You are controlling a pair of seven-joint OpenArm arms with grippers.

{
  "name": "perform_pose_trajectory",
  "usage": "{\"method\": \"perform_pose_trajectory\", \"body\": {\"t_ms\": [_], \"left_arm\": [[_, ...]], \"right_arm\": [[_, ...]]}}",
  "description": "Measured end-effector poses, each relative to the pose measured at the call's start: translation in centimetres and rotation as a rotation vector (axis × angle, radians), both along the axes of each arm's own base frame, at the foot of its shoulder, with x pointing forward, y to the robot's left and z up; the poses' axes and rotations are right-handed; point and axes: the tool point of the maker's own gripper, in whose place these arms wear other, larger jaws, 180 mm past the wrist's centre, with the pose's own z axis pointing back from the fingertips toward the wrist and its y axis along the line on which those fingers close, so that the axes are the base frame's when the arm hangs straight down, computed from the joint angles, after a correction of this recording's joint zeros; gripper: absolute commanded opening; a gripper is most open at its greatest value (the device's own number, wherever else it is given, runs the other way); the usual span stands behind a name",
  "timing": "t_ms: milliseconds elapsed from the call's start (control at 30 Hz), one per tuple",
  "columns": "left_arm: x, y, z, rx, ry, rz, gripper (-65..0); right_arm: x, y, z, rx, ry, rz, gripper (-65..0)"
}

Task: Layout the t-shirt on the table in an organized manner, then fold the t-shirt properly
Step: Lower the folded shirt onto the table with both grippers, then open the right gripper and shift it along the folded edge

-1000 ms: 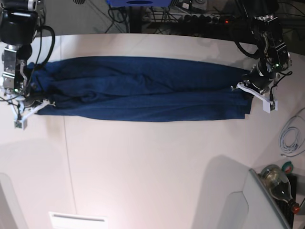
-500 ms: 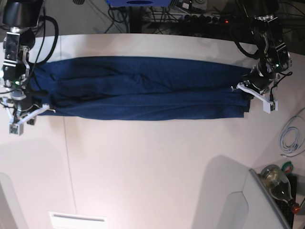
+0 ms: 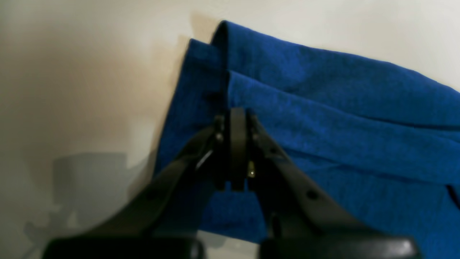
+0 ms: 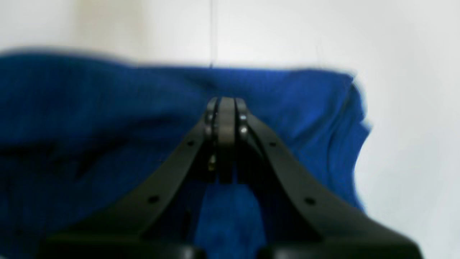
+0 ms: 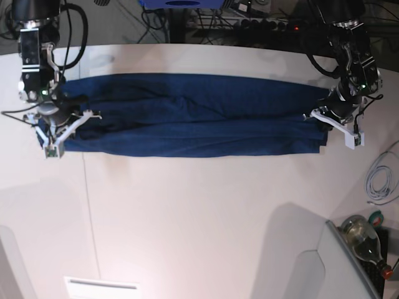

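Note:
The dark blue t-shirt (image 5: 193, 121) lies stretched into a long folded band across the far half of the white table (image 5: 199, 218). At the band's right end, my left gripper (image 5: 324, 121) is shut on the cloth. In the left wrist view its jaws (image 3: 237, 118) pinch a fold of the t-shirt (image 3: 323, 108) near the edge. My right gripper (image 5: 65, 128) holds the band's left end. Seen from the right wrist, that gripper (image 4: 226, 104) is shut on the bunched t-shirt (image 4: 90, 118), which looks blurred.
A thin dark seam (image 5: 90, 205) crosses the table at left. A coiled white cable (image 5: 381, 180) and a bottle (image 5: 365, 240) sit at the right edge, by a grey panel (image 5: 324, 268). A white slotted plate (image 5: 103, 288) lies at the front. Cables and a power strip (image 5: 249, 25) run behind.
My right arm has moved toward the far side and inward, while the shirt's left end has stayed about where it was. The left arm and the right end of the shirt have stayed put.

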Motion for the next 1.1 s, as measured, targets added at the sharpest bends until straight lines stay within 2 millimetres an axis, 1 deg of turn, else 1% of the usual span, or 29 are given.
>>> {"method": "perform_pose_trajectory", "body": {"t_ms": [67,233,300,333,367,400,433,500,533,567,600,633,667,700,767,900,967,1100], "left_arm": [[0.0,0.0,0.0,0.001,0.001,-0.001,-65.0],[0.0,0.0,0.0,0.001,0.001,-0.001,-65.0],[0.0,0.0,0.0,0.001,0.0,-0.001,-65.0],[0.0,0.0,0.0,0.001,0.0,-0.001,-65.0],[0.0,0.0,0.0,0.0,0.0,-0.001,-65.0],[0.0,0.0,0.0,0.0,0.001,-0.001,-65.0],[0.0,0.0,0.0,0.0,0.001,-0.001,-65.0],[0.0,0.0,0.0,0.001,0.0,-0.001,-65.0],[0.1,0.0,0.0,0.001,0.0,-0.001,-65.0],[0.1,0.0,0.1,0.001,-0.001,-0.001,-65.0],[0.0,0.0,0.0,0.001,0.0,-0.001,-65.0],[0.0,0.0,0.0,0.0,0.001,-0.001,-65.0],[0.0,0.0,0.0,-0.001,0.001,0.0,-65.0],[0.0,0.0,0.0,-0.001,0.0,0.0,-65.0],[0.0,0.0,0.0,0.0,0.001,0.001,-65.0],[0.0,-0.1,0.0,-0.001,0.001,0.0,-65.0],[0.0,0.1,0.0,0.001,0.001,0.0,-65.0],[0.0,0.0,0.0,0.001,0.001,-0.001,-65.0]], "right_arm": [[-1.2,0.0,-0.6,-0.003,0.032,0.001,-64.4],[-1.3,-0.1,-0.3,-0.007,0.017,0.004,-64.4],[-1.8,0.1,-0.1,-0.007,0.02,0.007,-64.4],[-1.9,0.2,0.4,-0.01,0.014,0.012,-64.4],[-1.6,0.4,1.2,-0.009,-0.008,0.017,-64.4],[-1.1,0.5,2.1,-0.015,-0.036,0.022,-64.4],[0.0,0.7,3.1,-0.013,-0.075,0.026,-64.4],[2.5,1.0,4.5,-0.01,-0.123,0.034,-64.4],[4.0,1.6,4.6,0.001,-0.139,0.045,-64.4],[5.3,2.0,4.1,-0.005,-0.123,0.065,-64.4],[5.9,2.4,3.2,0.0,-0.084,0.075,-64.4],[6.5,2.8,2.3,0.009,-0.057,0.082,-64.4],[6.5,2.9,1.2,0.006,-0.027,0.086,-64.4],[6.3,2.9,0.2,0.011,0.006,0.084,-64.4],[5.2,2.7,-1.2,0.004,0.056,0.079,-64.4],[2.2,2.7,-2.6,0.004,0.099,0.084,-64.4],[1.3,3.0,-2.7,0.008,0.103,0.088,-64.4],[0.0,3.2,-2.3,0.011,0.092,0.094,-64.4]]}}
